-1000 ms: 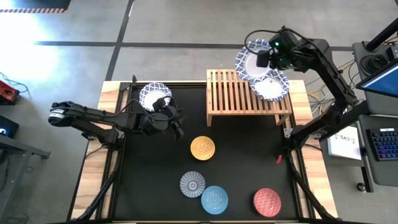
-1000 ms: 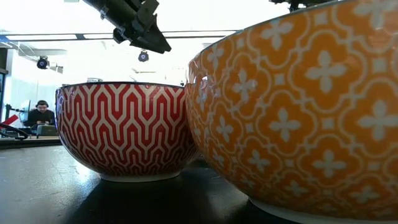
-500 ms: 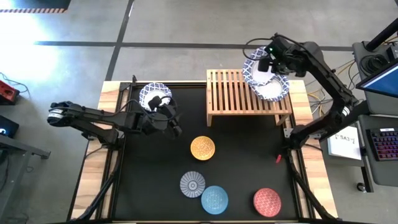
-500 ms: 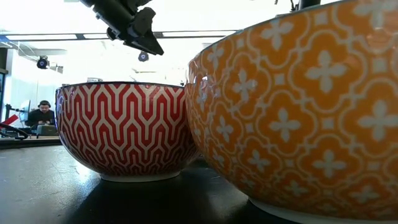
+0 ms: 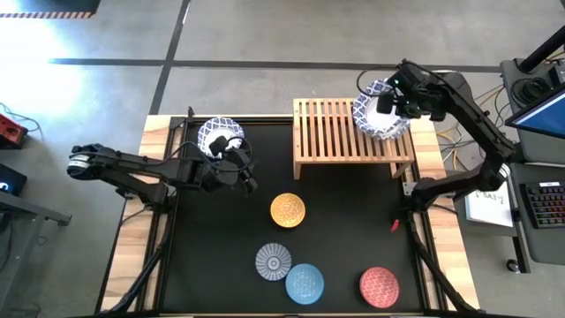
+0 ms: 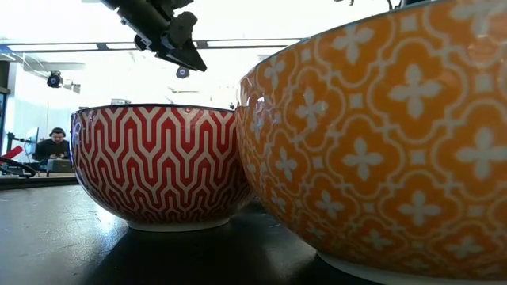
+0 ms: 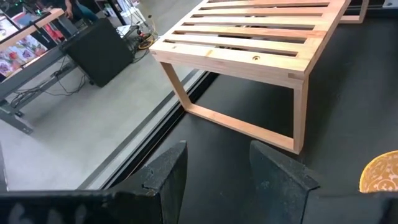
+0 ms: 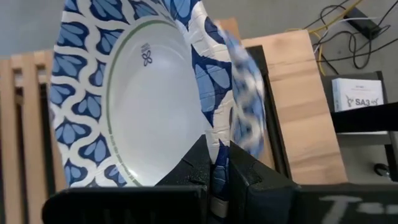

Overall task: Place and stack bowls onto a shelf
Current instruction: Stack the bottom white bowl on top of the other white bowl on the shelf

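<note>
My right gripper (image 5: pixel 386 99) is shut on a white bowl with a blue-patterned rim (image 5: pixel 378 115), tilted above the right end of the wooden shelf (image 5: pixel 331 132). Another bowl of this kind (image 5: pixel 399 132) lies mostly covered beneath it on the slats. A third (image 5: pixel 219 135) sits on the table at the far left. Just beside it my left gripper (image 5: pixel 245 174) hovers open with nothing between its fingers (image 7: pixel 214 180). On the mat stand the yellow (image 5: pixel 288 210), grey-blue (image 5: pixel 274 261), light blue (image 5: pixel 305 283) and red (image 5: pixel 380 286) bowls. My right gripper pinches the bowl's rim (image 8: pixel 217 146), one finger inside the bowl and one outside. The fingers slant down from above. The bowl hangs tilted, its white inside (image 8: pixel 149 99) showing. Whether it touches the bowl beneath, I cannot tell.
The low view is filled by the red bowl (image 6: pixel 162 162) and the yellow bowl (image 6: pixel 380 158), with my left gripper's fingers (image 6: pixel 170 36) above them. The shelf's left and middle slats (image 7: pixel 249 43) are bare. A person sits far off in the room (image 6: pixel 53 146).
My right gripper has come down and toward the table's near edge with the bowl, from beyond the shelf's far edge to over the bowl on the shelf's right end. My left gripper has turned a little in place.
</note>
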Robot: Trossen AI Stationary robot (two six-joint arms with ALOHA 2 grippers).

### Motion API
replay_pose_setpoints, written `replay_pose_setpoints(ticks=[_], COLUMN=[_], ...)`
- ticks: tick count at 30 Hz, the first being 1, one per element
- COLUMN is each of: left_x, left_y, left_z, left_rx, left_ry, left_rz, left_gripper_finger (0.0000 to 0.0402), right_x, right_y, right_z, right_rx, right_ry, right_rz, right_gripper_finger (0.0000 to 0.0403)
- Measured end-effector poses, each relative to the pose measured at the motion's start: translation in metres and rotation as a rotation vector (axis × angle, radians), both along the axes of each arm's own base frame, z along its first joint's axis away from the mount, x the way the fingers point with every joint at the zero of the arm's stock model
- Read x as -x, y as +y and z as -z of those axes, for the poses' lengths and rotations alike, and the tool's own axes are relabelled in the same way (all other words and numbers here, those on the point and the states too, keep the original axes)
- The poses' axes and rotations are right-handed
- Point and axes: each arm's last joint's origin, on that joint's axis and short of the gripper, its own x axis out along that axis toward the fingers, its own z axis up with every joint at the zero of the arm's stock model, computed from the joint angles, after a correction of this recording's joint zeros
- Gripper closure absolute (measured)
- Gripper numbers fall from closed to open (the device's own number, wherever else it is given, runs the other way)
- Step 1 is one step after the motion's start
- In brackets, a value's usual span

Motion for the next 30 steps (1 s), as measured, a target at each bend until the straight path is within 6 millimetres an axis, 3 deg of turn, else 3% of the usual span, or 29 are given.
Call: replay_pose_setpoints(ticks=[7,19,30], left_x=[0.000,0.000,0.000], left_y=[0.000,0.000,0.000], left_z=[0.000,0.000,-0.005], left_rx=[0.001,0.012,0.013], left_ry=[-0.002,-0.014,-0.029], left_rz=[0.000,-0.008,-0.008], left_gripper_finger=[0.0244,0.0244,0.0244], right_x=[0.001,0.001,0.002], right_y=[0.001,0.000,0.001], right_z=[0.013,0.012,0.011], right_rx=[-0.035,-0.007,-0.008], right_ry=[0.052,0.095,0.076], right_rz=[-0.038,-0.076,-0.064], right_gripper_finger=[0.0394,0.0390,0.0314])
